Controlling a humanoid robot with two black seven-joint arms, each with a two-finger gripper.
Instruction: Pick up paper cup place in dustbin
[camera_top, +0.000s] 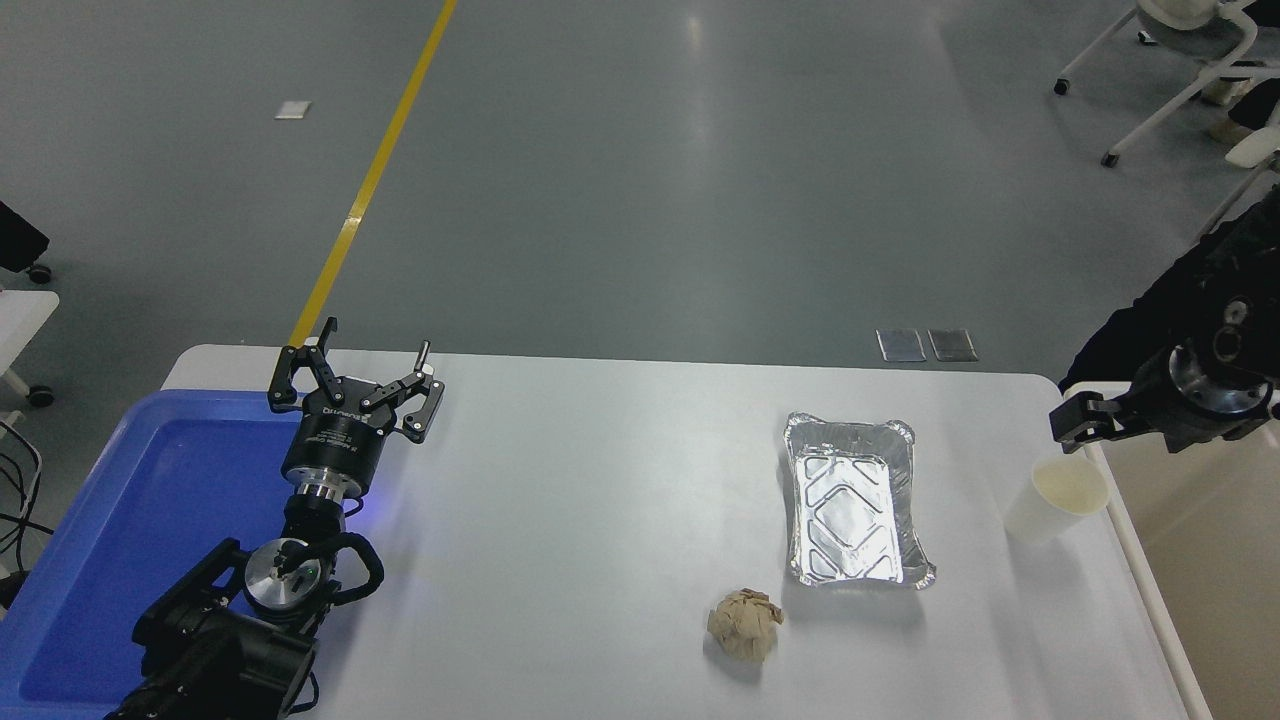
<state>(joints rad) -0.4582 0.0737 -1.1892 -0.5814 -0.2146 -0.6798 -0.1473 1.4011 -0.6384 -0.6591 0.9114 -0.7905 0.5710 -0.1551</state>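
Left gripper (357, 385) parked over the blue tray (120, 520), fingers spread. Paper cup (1055, 499) stands upright just below the right gripper (1085, 420), whose finger state cannot be told. Dustbin (1135, 560) adjoins the cup's right.

A: Bright, even overhead light; pale glare streaks on the grey floor (690, 40).

B: Shadows?

A: Soft, short ones beside the foil tray (853, 500) and paper ball (745, 624) on the white table (600, 520). Sharp throughout, slightly washed out at its right edge.
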